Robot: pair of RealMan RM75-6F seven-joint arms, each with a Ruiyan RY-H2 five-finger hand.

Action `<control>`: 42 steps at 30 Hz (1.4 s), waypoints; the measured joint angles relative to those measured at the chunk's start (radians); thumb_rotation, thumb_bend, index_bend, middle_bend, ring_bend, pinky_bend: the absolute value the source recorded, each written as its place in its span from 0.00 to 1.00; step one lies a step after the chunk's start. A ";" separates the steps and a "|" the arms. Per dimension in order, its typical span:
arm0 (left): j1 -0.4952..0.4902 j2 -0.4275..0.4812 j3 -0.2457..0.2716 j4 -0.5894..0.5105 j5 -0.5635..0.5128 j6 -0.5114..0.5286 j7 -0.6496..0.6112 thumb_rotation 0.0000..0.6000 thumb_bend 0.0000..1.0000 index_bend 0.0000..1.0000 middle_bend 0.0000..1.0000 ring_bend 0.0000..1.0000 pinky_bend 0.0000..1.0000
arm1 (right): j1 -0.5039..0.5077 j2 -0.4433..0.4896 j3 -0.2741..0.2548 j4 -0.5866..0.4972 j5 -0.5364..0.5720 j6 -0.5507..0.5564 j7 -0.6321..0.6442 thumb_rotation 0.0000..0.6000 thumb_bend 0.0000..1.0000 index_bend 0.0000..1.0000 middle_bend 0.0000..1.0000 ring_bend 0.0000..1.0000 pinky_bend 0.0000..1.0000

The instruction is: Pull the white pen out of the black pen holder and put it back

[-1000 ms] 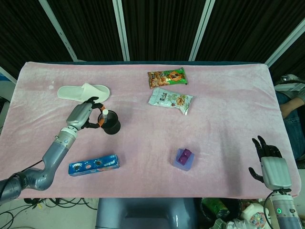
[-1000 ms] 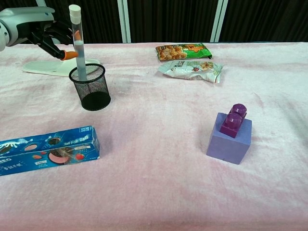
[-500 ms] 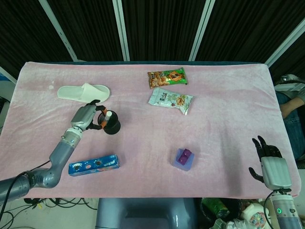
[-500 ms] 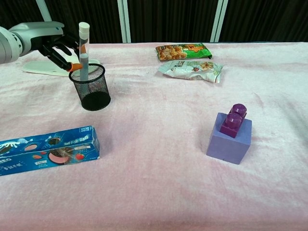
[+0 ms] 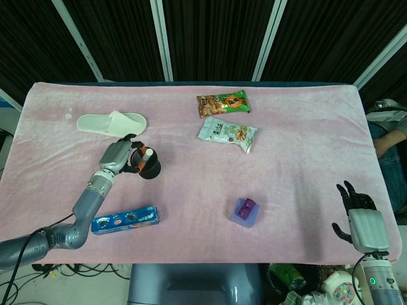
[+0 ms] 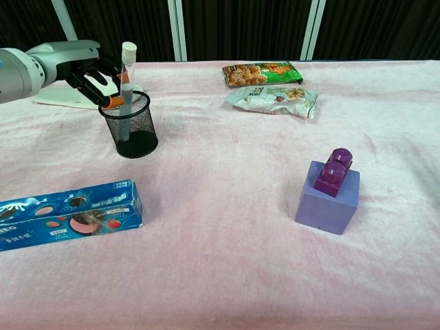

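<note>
The black mesh pen holder (image 6: 130,128) (image 5: 150,168) stands on the pink cloth at the left. The white pen (image 6: 126,72) (image 5: 147,154) stands upright inside it, its cap end sticking out above the rim. My left hand (image 6: 89,67) (image 5: 124,155) is just left of the holder at rim height and pinches the pen's shaft with orange fingertips (image 6: 115,102). My right hand (image 5: 360,219) hangs off the table's near right corner with its fingers spread and nothing in it; only the head view shows it.
A white slipper (image 5: 112,122) lies behind the holder. A blue cookie box (image 6: 67,214) sits in front of it. Two snack bags (image 6: 262,72) (image 6: 271,100) lie at the back centre. A purple block (image 6: 331,195) stands at the right front.
My left hand has lowered the pen into the holder; a second ago most of its length stood above the rim. The hand has come down with it. The right hand has not moved.
</note>
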 measured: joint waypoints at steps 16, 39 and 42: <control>-0.010 -0.034 -0.005 0.029 -0.009 -0.006 0.010 1.00 0.45 0.57 0.40 0.07 0.15 | 0.000 0.001 -0.001 -0.001 -0.001 0.000 0.001 1.00 0.16 0.02 0.04 0.20 0.17; -0.005 -0.023 -0.002 0.013 0.016 -0.010 0.007 1.00 0.43 0.44 0.38 0.06 0.15 | 0.001 -0.001 -0.001 0.000 -0.004 0.000 -0.003 1.00 0.16 0.02 0.04 0.20 0.17; -0.005 -0.020 -0.002 0.008 0.017 -0.011 0.007 1.00 0.43 0.43 0.38 0.06 0.15 | 0.001 -0.001 -0.001 0.000 -0.004 0.000 -0.004 1.00 0.16 0.02 0.04 0.20 0.17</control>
